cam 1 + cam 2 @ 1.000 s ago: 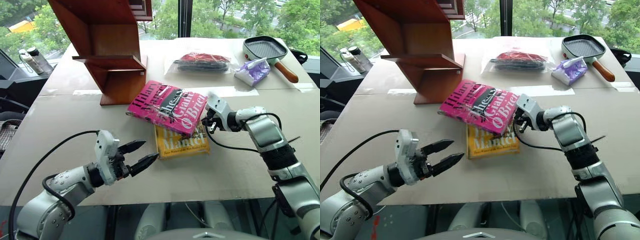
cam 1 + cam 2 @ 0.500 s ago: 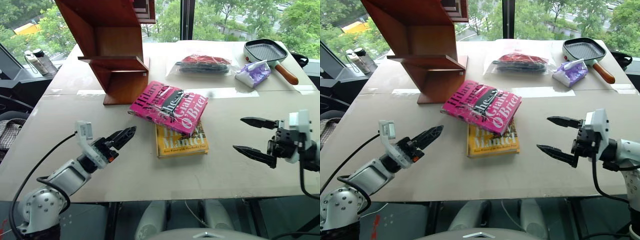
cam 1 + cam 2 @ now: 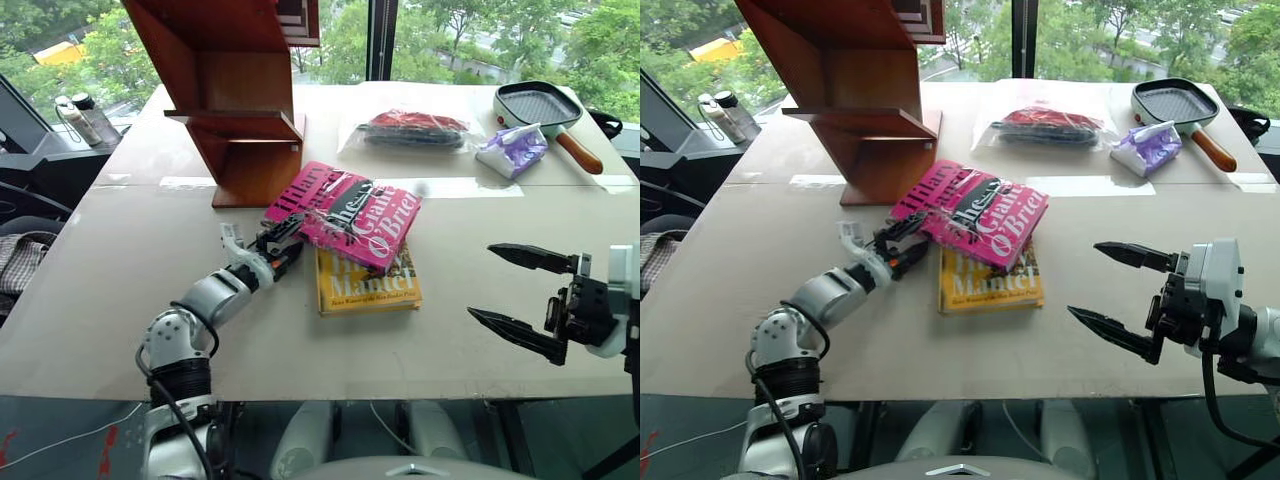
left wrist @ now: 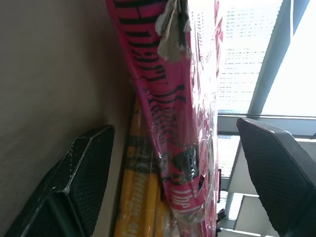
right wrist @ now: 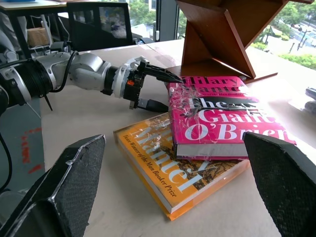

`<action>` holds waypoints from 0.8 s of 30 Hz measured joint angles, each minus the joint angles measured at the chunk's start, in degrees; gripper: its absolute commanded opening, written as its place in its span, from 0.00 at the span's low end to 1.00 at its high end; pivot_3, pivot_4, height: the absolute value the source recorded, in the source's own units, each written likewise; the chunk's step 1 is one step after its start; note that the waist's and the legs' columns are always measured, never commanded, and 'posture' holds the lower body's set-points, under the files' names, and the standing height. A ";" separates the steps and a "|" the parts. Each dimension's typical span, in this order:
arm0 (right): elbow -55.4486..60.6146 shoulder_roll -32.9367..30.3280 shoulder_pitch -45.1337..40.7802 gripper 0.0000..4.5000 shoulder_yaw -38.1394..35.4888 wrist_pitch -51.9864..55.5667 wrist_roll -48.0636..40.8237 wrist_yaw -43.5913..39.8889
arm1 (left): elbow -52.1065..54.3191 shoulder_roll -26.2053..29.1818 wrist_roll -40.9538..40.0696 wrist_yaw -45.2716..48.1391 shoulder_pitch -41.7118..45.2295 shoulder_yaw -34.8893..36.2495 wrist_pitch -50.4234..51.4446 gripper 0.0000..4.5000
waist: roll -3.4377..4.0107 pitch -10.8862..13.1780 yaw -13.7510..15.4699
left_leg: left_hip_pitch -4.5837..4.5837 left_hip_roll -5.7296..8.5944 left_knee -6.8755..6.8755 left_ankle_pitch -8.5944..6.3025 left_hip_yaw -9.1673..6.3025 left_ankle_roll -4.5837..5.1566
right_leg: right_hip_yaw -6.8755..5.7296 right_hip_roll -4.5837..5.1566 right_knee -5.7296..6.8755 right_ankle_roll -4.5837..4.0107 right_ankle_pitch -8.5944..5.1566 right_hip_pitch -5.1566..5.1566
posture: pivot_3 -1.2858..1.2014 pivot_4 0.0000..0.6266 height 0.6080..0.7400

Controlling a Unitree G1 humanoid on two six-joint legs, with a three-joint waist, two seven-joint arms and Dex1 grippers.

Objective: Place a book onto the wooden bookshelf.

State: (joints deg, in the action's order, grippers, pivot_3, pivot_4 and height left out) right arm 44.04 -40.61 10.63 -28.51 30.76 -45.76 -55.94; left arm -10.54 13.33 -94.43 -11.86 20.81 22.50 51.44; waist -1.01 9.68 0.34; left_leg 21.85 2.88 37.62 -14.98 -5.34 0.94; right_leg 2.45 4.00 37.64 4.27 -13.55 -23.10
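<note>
The pink book (image 3: 350,212) lies tilted on a yellow book (image 3: 365,285) in the middle of the table, right of the wooden bookshelf (image 3: 235,90). My left gripper (image 3: 297,235) is open at the pink book's left edge. That edge (image 4: 168,98) stands between its two fingers (image 4: 79,182), one above the cover and one beside the yellow book. My right gripper (image 3: 480,283) hangs open and empty, well to the right of both books and pointing toward them.
At the back of the table (image 3: 120,270) are a clear bag with red and dark contents (image 3: 412,128), a purple packet (image 3: 510,145) and a grill pan (image 3: 540,100). Bottles (image 3: 80,115) stand off the table's left side.
My right gripper opened and drew back to the right, away from the pink book. My left gripper rolled and reached forward to the book's left edge.
</note>
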 measured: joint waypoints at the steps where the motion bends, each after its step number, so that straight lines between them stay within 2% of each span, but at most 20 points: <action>1: 0.17 -0.02 0.45 0.98 -0.04 -0.25 0.05 0.45 | -0.80 -1.00 0.53 0.02 0.83 0.02 -0.66 0.91 | 0.00 -0.02 0.17 | -0.01 0.00 0.00 0.00 0.01 0.00 | 0.01 0.00 0.00 0.00 0.00 0.01 | 0.52 0.24 1.00; 5: 1.51 -0.36 1.58 0.98 -0.08 -0.89 0.01 2.83 | -3.41 -3.64 3.24 1.17 3.38 0.17 -2.34 0.91 | 0.05 -0.06 0.65 | -0.02 0.03 0.00 0.00 -0.01 0.00 | -0.02 0.00 -0.03 0.00 -0.01 0.06 | 0.52 0.24 1.00; 6: 2.23 -0.83 1.77 1.00 -0.07 -0.89 -0.01 3.48 | -3.94 -4.00 3.85 1.61 3.90 0.37 -2.62 0.79 | 0.06 -0.07 0.72 | -0.02 0.04 0.00 0.01 -0.03 0.00 | -0.03 0.01 -0.04 0.00 -0.01 0.07 | 0.52 0.24 1.00; 7: 2.87 -1.38 1.97 1.00 -0.07 -0.85 -0.13 4.10 | -4.36 -4.47 4.38 1.98 4.23 0.53 -2.77 0.73 | 0.06 -0.08 0.72 | -0.02 0.04 0.00 0.01 -0.04 0.00 | -0.04 0.00 -0.05 0.00 -0.01 0.09 | 0.52 0.24 1.00; 10: 3.63 -2.46 1.92 1.00 -0.07 -0.68 -0.73 5.47 | -4.87 -5.36 4.74 2.72 4.86 0.79 -2.66 0.39 | 0.06 -0.08 0.73 | -0.02 0.04 0.01 0.01 -0.08 0.00 | -0.08 0.01 -0.11 0.01 -0.01 0.13 | 0.52 0.24 1.00; 11: 3.70 -2.87 1.88 1.00 -0.02 -0.66 -0.84 5.84 | -4.86 -5.56 4.91 2.95 4.86 0.97 -2.47 0.31 | 0.06 -0.08 0.71 | -0.02 0.04 0.01 0.01 -0.08 0.00 | -0.08 0.01 -0.12 0.01 -0.01 0.14 | 0.52 0.24 1.00; 12: 3.69 -3.27 1.79 1.00 0.01 -0.62 -0.85 6.25 | -4.82 -5.61 4.95 3.14 4.84 1.30 -2.25 0.17 | 0.06 -0.08 0.69 | -0.02 0.04 0.01 0.01 -0.08 0.00 | -0.08 0.01 -0.14 0.01 -0.01 0.14 | 0.52 0.24 1.00; 14: 3.67 -3.62 1.24 1.00 0.21 -0.57 -0.94 7.00 | -4.44 -5.55 5.05 3.42 4.57 1.68 -1.68 0.01 | 0.05 -0.08 0.64 | -0.01 0.04 0.01 0.01 -0.10 0.00 | -0.09 0.01 -0.14 0.01 -0.01 0.14 | 0.52 0.24 1.00; 19: 2.47 -3.91 1.21 1.00 0.54 -0.85 -1.27 7.50 | 3.31 -2.70 3.40 3.06 0.94 0.92 2.86 0.01 | -0.12 0.03 0.47 | 0.09 0.00 0.01 0.10 -0.17 -0.17 | -0.14 0.00 -0.23 0.00 -0.01 0.10 | 0.52 0.24 1.00; 24: 0.13 -4.09 -0.03 1.00 0.40 -1.11 -2.91 7.08 | 14.46 7.99 -2.54 3.78 6.13 -1.80 8.30 0.01 | -0.35 0.17 0.57 | 0.18 0.00 0.01 0.12 -0.24 -0.19 | -0.22 -0.01 -0.26 0.00 -0.01 0.04 | 0.52 0.24 1.00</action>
State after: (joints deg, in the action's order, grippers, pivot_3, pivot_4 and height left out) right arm 44.17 -44.69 10.60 -28.12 29.65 -48.67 -48.86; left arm 3.92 21.31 -96.97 -8.08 26.94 20.71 59.74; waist -1.36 9.84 0.91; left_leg 22.03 2.88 37.63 -14.86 -5.58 0.74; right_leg 2.24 3.99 37.39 4.27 -13.56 -23.05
